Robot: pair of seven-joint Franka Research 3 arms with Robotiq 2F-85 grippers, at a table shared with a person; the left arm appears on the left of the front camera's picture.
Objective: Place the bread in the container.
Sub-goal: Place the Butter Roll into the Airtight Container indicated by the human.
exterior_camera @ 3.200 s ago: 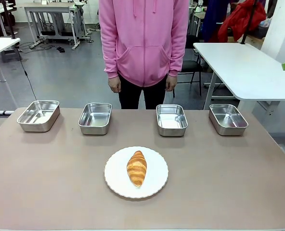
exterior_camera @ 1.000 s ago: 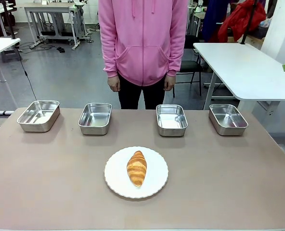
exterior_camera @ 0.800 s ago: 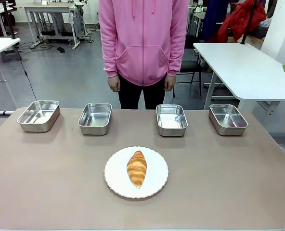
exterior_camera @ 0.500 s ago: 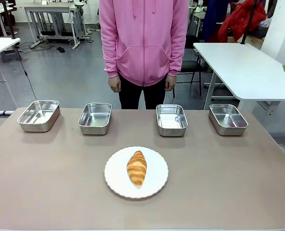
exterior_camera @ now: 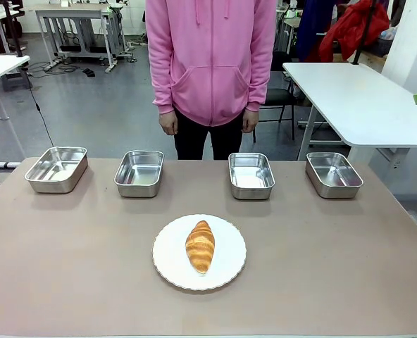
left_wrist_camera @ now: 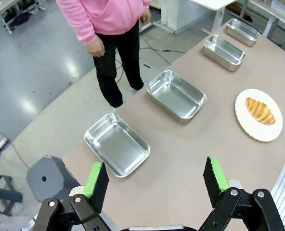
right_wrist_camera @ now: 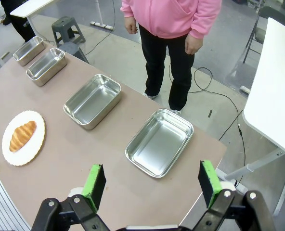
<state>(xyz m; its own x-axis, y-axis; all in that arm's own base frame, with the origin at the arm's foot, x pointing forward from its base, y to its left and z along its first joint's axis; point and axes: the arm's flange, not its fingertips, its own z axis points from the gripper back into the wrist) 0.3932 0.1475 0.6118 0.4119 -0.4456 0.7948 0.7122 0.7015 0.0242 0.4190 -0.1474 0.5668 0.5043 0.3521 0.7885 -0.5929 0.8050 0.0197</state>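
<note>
Left gripper point(left_wrist_camera: 155, 178) and right gripper point(right_wrist_camera: 151, 183) hang wide open, empty, above the table's point(exterior_camera: 335, 267) left and right ends. The croissant point(exterior_camera: 200, 246) lies on the white plate point(exterior_camera: 166, 264), near centre. All 4 steel trays point(exterior_camera: 251, 176) along the far side sit empty: pickup and placing remain.

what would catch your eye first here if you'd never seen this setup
A golden croissant lies alone on a round white plate near the middle of the brown table. Beyond it, four empty steel trays stand in a row along the far edge. A person in a bright pink hoodie stands just behind them, arms down.
</note>
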